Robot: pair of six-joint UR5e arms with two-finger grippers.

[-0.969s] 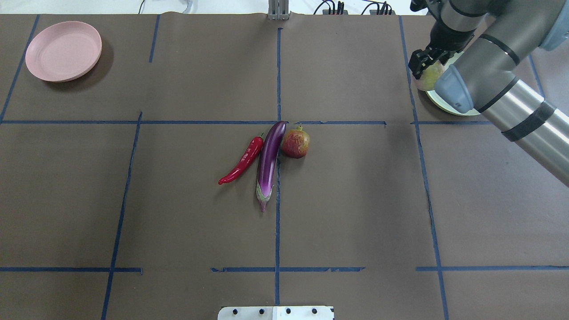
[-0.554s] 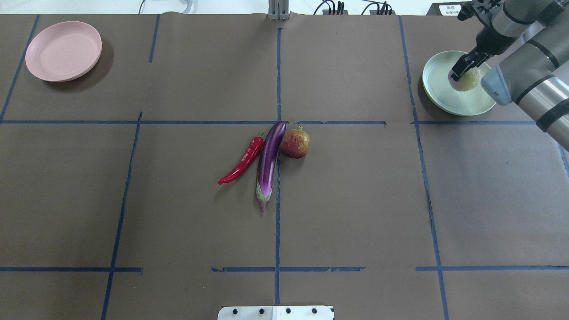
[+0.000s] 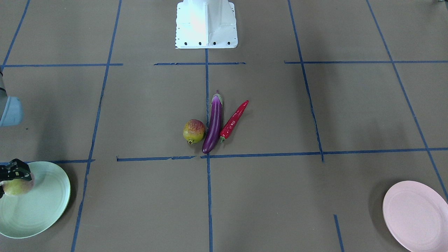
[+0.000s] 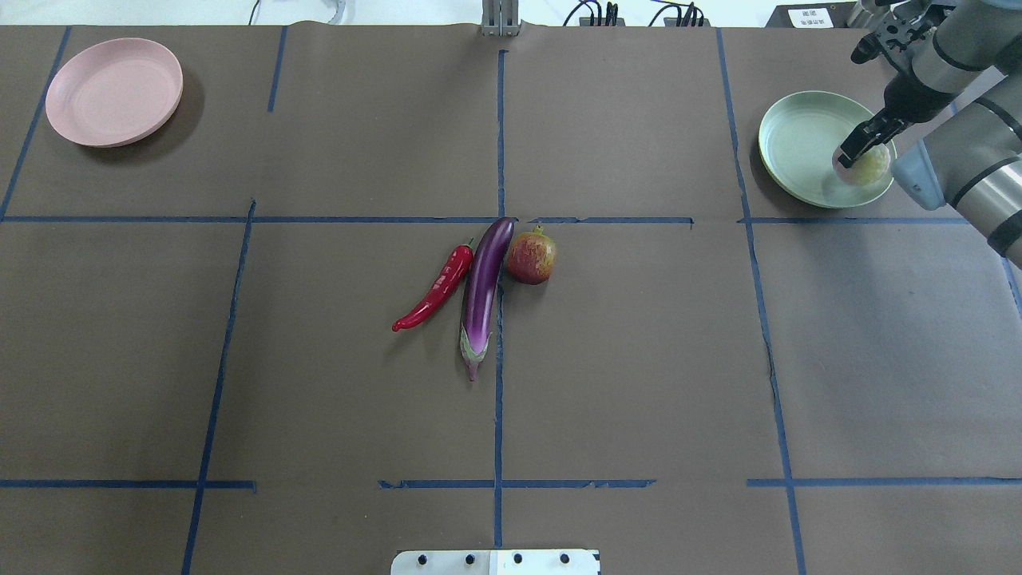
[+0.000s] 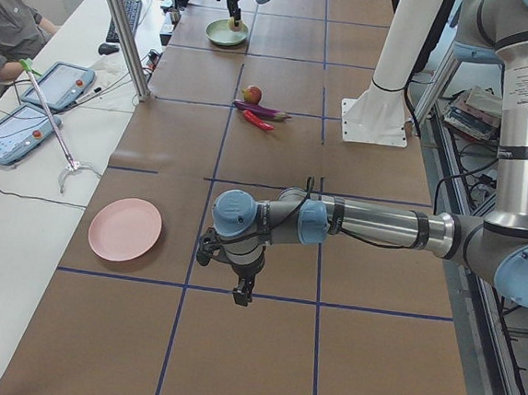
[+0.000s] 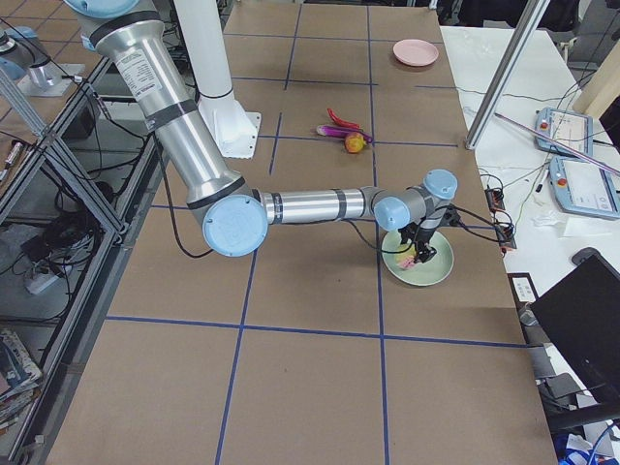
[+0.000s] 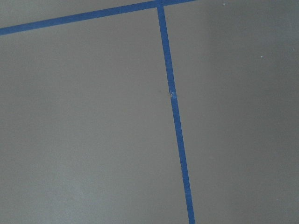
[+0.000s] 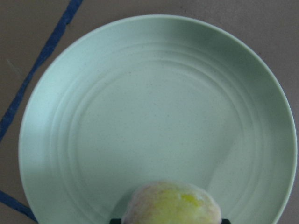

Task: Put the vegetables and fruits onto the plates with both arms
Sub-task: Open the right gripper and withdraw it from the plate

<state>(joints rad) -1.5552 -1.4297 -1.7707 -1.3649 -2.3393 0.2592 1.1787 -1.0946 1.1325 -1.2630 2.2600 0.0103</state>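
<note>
The fingers (image 4: 862, 140) of your right gripper (image 4: 857, 152) are clamped on the pale green-pink fruit (image 4: 873, 165), holding it over the mint green plate (image 4: 798, 144), toward the plate's 4 o'clock rim in the overhead view. You cannot tell whether the fruit touches the plate. Your left gripper (image 5: 240, 294) hangs over bare table (image 7: 93, 140) beside blue tape (image 7: 175, 116); its fingers are wide open. At the table's middle lies the eggplant (image 4: 483, 291), with the red chili pepper (image 4: 435, 291) touching it at 9 o'clock and the yellow-green, red-blushed fruit (image 4: 532, 256) against it at 2 o'clock. The pink plate (image 4: 113, 92) sits at the table's 10 o'clock corner.
</note>
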